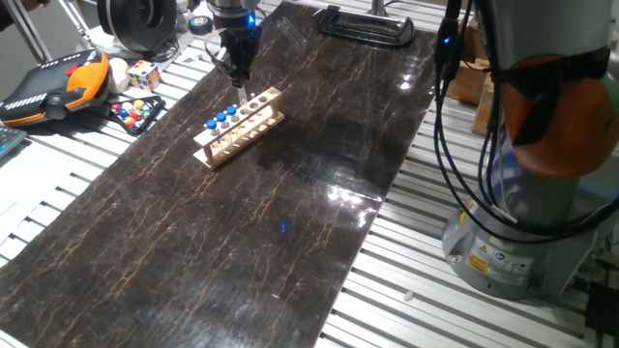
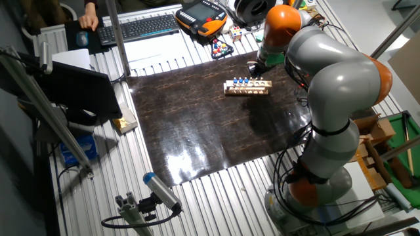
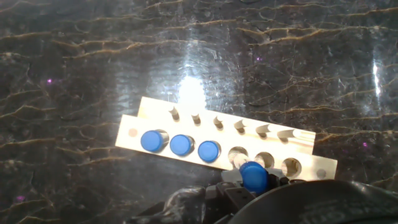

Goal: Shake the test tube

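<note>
Above dark marbled table point(image 1: 290, 232), end effector point(image 3: 252, 186) grips test tube point(image 3: 254, 177) upright, cap up.

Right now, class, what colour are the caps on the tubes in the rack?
Blue, on all the caps; the hand view shows them best, standing in the pale wooden rack.

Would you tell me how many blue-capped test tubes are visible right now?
4: three stand in the rack at and; the fourth is at the gripper, above the rack.
</note>
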Action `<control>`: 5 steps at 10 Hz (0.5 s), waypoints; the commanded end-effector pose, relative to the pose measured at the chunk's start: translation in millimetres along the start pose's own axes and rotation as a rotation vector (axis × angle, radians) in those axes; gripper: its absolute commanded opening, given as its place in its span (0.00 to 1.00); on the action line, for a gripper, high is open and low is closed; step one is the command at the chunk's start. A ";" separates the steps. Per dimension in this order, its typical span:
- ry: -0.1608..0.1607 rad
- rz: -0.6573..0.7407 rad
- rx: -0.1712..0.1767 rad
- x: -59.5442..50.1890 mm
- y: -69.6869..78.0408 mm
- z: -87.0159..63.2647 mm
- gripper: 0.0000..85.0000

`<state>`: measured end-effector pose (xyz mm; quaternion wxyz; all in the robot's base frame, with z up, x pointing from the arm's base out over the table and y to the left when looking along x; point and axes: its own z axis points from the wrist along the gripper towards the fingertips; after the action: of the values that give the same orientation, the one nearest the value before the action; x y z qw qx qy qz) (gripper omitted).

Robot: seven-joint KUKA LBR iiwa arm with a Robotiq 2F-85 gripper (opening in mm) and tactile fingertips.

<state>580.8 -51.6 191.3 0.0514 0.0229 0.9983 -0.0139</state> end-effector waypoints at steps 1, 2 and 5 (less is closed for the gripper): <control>-0.003 -0.002 0.000 -0.4 0.1 1.8 0.01; -0.003 -0.004 0.001 -1.2 -0.5 4.3 0.01; -0.009 -0.006 -0.005 -2.0 -0.9 11.3 0.01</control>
<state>583.8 -52.8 179.4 0.0559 0.0197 0.9982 -0.0118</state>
